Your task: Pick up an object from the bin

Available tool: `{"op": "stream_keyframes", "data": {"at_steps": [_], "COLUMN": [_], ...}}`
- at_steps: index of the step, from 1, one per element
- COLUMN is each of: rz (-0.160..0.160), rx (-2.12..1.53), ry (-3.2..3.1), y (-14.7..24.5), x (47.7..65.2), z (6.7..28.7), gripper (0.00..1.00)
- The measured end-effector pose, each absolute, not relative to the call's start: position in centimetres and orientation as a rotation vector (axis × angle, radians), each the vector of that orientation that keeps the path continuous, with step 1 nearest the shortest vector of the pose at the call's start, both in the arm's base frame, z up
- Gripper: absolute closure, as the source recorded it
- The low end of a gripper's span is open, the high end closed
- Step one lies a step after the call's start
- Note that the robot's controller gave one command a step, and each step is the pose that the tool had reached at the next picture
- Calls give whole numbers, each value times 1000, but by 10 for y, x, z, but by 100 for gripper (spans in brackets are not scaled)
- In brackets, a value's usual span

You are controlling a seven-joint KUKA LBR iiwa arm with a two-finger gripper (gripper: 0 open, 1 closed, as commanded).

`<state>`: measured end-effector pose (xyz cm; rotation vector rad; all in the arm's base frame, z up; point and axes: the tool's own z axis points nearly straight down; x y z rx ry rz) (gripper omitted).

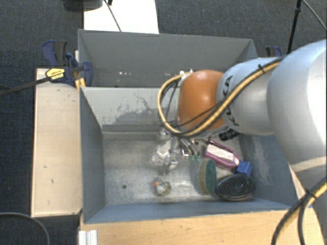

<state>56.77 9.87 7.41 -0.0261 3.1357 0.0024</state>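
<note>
Small round greyish object (162, 187) lies alone on the bin (118, 173) floor near the front wall. It is probably the easiest pick, since nothing crowds it. A black oval brush (235, 187) and a green disc (207, 176) are heaped to its right. Just behind it hangs the hand (166, 161); I cannot tell whether it is open, closed or holding anything.

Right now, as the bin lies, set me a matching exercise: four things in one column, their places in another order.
Things:
1. small round thing
2. black oval brush
3. pink and white piece
4. blue block

Places:
A. lower right of the bin floor, right of the green disc
B. at the brush's upper edge
C. alone, just below the claw in the view
D. above the green disc, by the wrist

Pairs: 1-C, 2-A, 3-D, 4-B
</note>
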Motion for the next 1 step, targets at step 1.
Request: {"op": "stream_keyframes", "data": {"at_steps": [1], "rz": [4], "rx": [-22], "ry": [3132], "y": [99], "x": [569], "z": [75], "gripper": [100]}}
